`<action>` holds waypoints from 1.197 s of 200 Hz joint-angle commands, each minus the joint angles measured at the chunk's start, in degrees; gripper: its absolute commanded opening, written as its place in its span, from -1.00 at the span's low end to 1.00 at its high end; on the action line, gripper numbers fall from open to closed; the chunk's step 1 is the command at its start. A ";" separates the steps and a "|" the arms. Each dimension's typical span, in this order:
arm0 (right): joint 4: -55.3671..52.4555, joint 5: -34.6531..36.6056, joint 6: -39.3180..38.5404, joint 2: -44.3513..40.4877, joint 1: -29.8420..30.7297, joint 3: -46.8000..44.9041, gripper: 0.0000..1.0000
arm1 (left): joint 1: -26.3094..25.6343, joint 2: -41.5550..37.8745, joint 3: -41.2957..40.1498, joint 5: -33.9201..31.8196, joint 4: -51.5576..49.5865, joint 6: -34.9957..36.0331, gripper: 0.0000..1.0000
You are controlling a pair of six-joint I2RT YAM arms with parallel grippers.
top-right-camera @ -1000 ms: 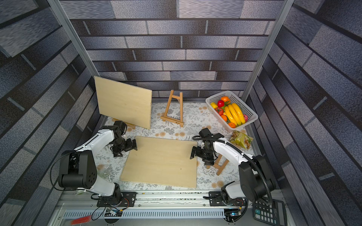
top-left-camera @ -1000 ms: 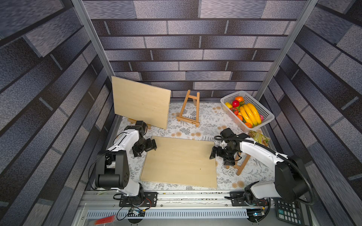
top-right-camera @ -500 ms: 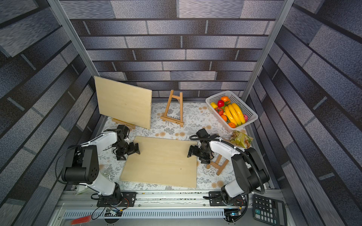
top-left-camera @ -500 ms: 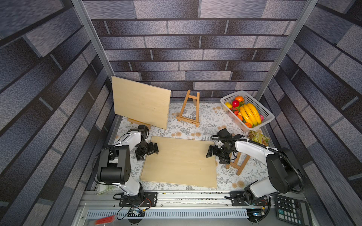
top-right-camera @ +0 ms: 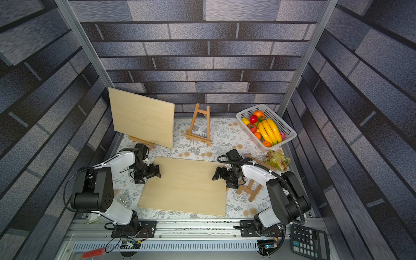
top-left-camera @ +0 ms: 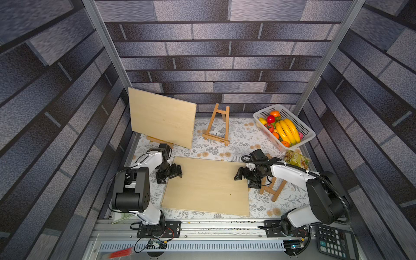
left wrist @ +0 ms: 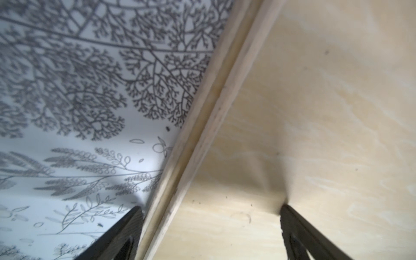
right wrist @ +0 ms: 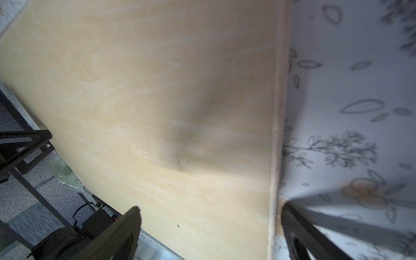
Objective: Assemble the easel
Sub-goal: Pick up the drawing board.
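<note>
The flat wooden board (top-left-camera: 206, 185) lies in the middle of the table (top-left-camera: 238, 144), on the leaf-printed cloth. The left hand (top-left-camera: 172, 173) sits low at the board's left edge, spread wide. From its wrist, one finger (left wrist: 119, 236) is over the cloth and the other over the wood, with the edge running between them and nothing pinched. The right hand (top-left-camera: 244, 179) is at the opposite edge, likewise spread and straddling it. A small wooden easel (top-left-camera: 273, 186) lies on the table partly under the right arm. Farther back an empty easel (top-left-camera: 217, 126) stands upright. To its left a second board (top-left-camera: 161, 122) is propped up at the back left. A white basket (top-left-camera: 304, 131) of fruit sits at the back right, with a snack packet (top-left-camera: 297, 158) just in front.
</note>
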 commanded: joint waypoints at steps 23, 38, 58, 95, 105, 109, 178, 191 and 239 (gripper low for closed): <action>0.68 0.79 -0.40 3.20 0.29 -1.93 0.95 | -2.14 -5.89 1.71 -3.53 -3.34 -1.56 0.93; 0.72 0.83 -0.50 3.44 0.39 -1.90 0.95 | -2.26 -6.30 1.85 -2.71 -3.48 -1.64 0.92; 1.01 0.58 -0.46 3.83 0.39 -1.85 0.95 | -2.31 -5.37 1.35 -1.44 -3.39 -1.43 0.92; 1.38 0.32 -0.37 4.28 0.39 -1.40 0.95 | -2.29 -3.26 -0.26 -1.18 -2.21 -1.52 0.92; 1.33 0.47 -0.34 4.32 0.37 -1.40 0.95 | -2.40 -2.80 -0.35 -0.65 -1.87 -1.38 0.92; 1.33 0.47 -0.36 4.28 0.39 -1.40 0.95 | -2.41 -2.81 -0.43 -0.39 -1.70 -1.42 0.92; 2.64 -0.49 -0.44 4.57 0.33 -2.50 0.94 | -3.80 -1.44 -1.84 0.93 0.48 -1.95 0.91; 2.99 -0.75 -0.43 4.55 0.35 -2.87 0.94 | -4.25 -1.03 -1.93 0.45 0.46 -1.88 0.91; 3.69 -0.96 -0.64 4.14 0.40 -4.29 0.94 | -3.36 -2.30 -0.54 -1.61 -0.42 -0.23 0.91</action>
